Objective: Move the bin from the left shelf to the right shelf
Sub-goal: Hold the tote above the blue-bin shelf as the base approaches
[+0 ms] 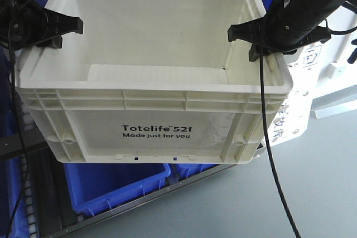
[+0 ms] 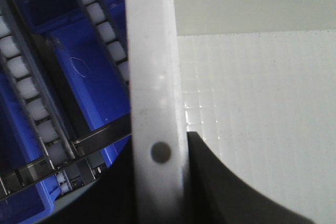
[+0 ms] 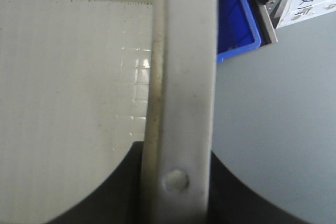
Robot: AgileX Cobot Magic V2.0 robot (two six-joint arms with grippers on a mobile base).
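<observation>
The white bin [image 1: 156, 121] with black "Totelife 521" print hangs in the air, filling the front view. My left gripper [image 1: 64, 30] is shut on its left rim and my right gripper [image 1: 245, 34] is shut on its right rim. In the left wrist view the bin's rim [image 2: 152, 77] runs upright between the two dark jaws of the left gripper [image 2: 157, 182]. The right wrist view shows the rim [image 3: 184, 77] clamped the same way in the right gripper [image 3: 176, 187]. The bin is empty inside. The right shelf cannot be made out.
Blue plastic bins [image 1: 111, 185] sit on a roller rack below the white bin; roller lanes [image 2: 31, 103] and a blue bin [image 2: 89, 82] appear under the left rim. Grey floor [image 1: 312, 182] spreads to the right, with another blue bin [image 3: 236, 22] on a grey rack.
</observation>
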